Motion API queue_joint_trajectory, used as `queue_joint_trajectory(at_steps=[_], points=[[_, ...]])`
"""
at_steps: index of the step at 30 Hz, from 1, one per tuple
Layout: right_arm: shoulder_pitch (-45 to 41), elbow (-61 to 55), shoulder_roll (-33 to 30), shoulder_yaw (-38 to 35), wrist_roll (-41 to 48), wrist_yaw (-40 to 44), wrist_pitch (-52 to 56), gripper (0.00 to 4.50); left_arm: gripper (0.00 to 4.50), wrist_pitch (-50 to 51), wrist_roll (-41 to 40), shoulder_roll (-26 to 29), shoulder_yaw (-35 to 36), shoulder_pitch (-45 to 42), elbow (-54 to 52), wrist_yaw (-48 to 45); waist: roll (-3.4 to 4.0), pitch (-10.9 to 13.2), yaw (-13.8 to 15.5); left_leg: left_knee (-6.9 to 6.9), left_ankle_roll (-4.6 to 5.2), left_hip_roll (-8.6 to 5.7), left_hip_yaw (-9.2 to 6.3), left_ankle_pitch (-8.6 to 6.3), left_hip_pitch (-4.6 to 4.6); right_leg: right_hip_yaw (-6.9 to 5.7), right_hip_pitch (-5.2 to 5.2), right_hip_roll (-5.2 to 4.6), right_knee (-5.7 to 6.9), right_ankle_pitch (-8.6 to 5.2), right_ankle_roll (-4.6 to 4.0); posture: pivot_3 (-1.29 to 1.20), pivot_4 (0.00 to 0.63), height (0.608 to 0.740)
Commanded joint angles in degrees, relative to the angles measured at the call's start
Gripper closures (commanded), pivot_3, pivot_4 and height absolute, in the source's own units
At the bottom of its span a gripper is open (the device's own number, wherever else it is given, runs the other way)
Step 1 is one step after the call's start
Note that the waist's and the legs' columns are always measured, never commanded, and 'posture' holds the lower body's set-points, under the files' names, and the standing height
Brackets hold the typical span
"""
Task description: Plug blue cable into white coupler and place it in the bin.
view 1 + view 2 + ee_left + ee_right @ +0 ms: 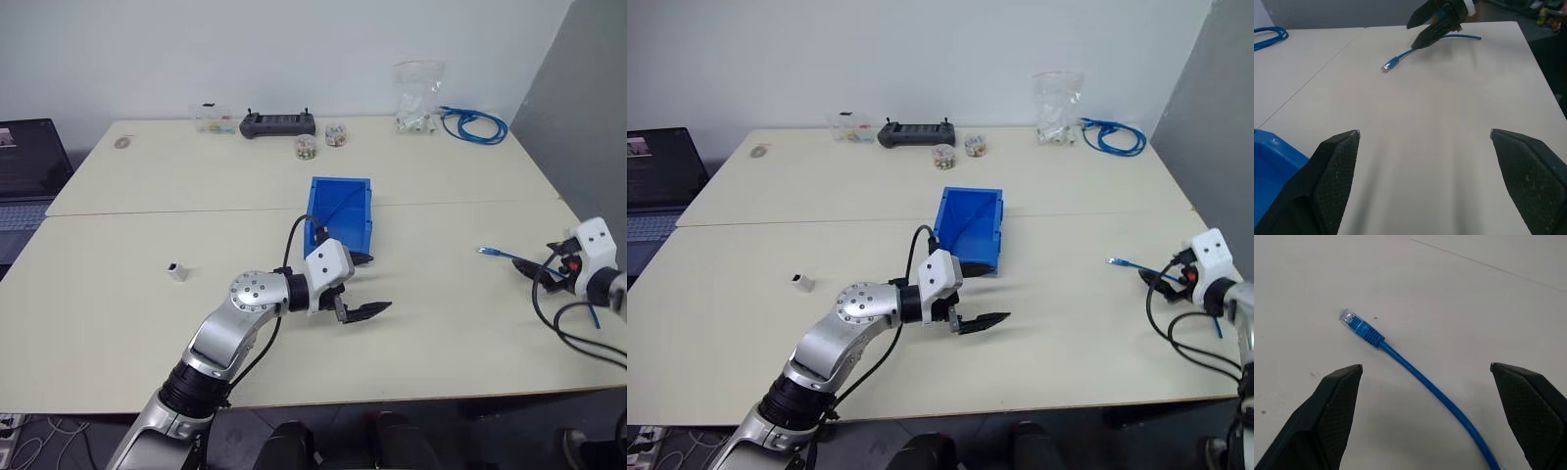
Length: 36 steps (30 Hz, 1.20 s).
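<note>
Right gripper, jaws wide apart, hovers over blue cable on the counter, framing it behind the plug for pickup. Left gripper, jaws apart, empty, near bin. White coupler well apart, untouched.

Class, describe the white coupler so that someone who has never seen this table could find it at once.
Start at the blue bin in the middle of the table. Look toward the robot's left, over bare tabletop, to a tiny white coupler lying alone. It is the one small white block with a dark socket, unlike the jars and bags along the far edge.
</note>
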Motion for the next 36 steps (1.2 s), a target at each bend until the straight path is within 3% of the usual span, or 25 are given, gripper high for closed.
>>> queue_joint_trajectory(at_steps=[1, 10, 13, 23, 28, 32, 36], points=[[-7.5, 8.9, -0.7, 3.3, -3.9, 4.1, -4.3, 0.04, 0.00, -0.8, 0.5, -0.1, -0.3, -1.2, -0.4, -0.7, -0.01, 0.0, 0.1, 0.02, 0.00, 0.01, -0.02, 0.00, -0.01, -0.02, 0.00, 0.00, 0.00, 0.00, 0.00, 0.00, 0.150, 0.740], [-19.1, 24.4, 2.6, 9.0, -9.5, 9.7, -4.3, 0.04, 0.00, -0.8, 1.1, -0.8, -0.2, -2.6, 0.4, -0.7, -0.01, 0.0, 0.2, 0.04, -0.02, -0.05, -0.07, 0.01, -0.06, 0.08, -0.03, -0.12, -0.04, 0.04, 0.05, 0.00, 0.150, 0.740], [-20.0, 26.2, 3.0, 9.3, -9.7, 13.1, -2.1, 0.55, 0.00, -0.8, 1.3, -0.5, 0.1, -2.3, 0.1, -0.5, -0.01, 0.0, 0.2, 0.04, -0.03, -0.07, -0.06, 0.01, -0.07, 0.10, -0.05, -0.13, -0.04, 0.05, 0.06, 0.00, 0.150, 0.740], [-17.9, 22.6, 2.5, 9.5, -9.9, 20.9, -2.8, 3.17, 0.00, -1.7, 1.8, -0.1, 0.3, -2.4, 1.0, -0.6, -0.01, 0.0, 0.1, 0.05, -0.02, -0.04, -0.06, 0.01, -0.04, 0.11, -0.04, -0.12, -0.02, 0.07, 0.09, 0.00, 0.150, 0.740], [-14.3, 14.2, 0.6, 10.2, -10.0, 25.4, -7.7, 4.39, 0.00, -2.0, 1.6, 1.1, 1.1, -1.9, 0.9, -1.2, -0.01, 0.0, 0.1, 0.06, -0.03, -0.06, -0.07, 0.01, -0.05, 0.10, -0.05, -0.13, -0.02, 0.08, 0.11, 0.00, 0.150, 0.740], [-5.9, -8.3, -2.5, 11.6, -7.3, 33.3, -11.0, 4.48, 0.00, -2.5, 2.6, 8.0, 3.1, 4.2, -2.6, -3.1, 0.04, 0.0, -0.1, 0.01, -0.03, -0.03, -0.08, 0.01, -0.05, 0.12, -0.11, -0.13, 0.00, 0.09, 0.13, 0.00, 0.150, 0.740], [0.9, -29.0, -2.2, 13.2, -3.4, 35.5, -6.5, 4.48, 0.00, -1.3, 1.3, 13.6, 7.6, 12.0, -6.1, -2.5, 0.12, 0.0, -0.2, -0.02, -0.04, 0.16, -0.11, -0.01, -0.03, 0.12, -0.16, -0.04, 0.02, 0.08, 0.13, 0.00, 0.150, 0.740]])
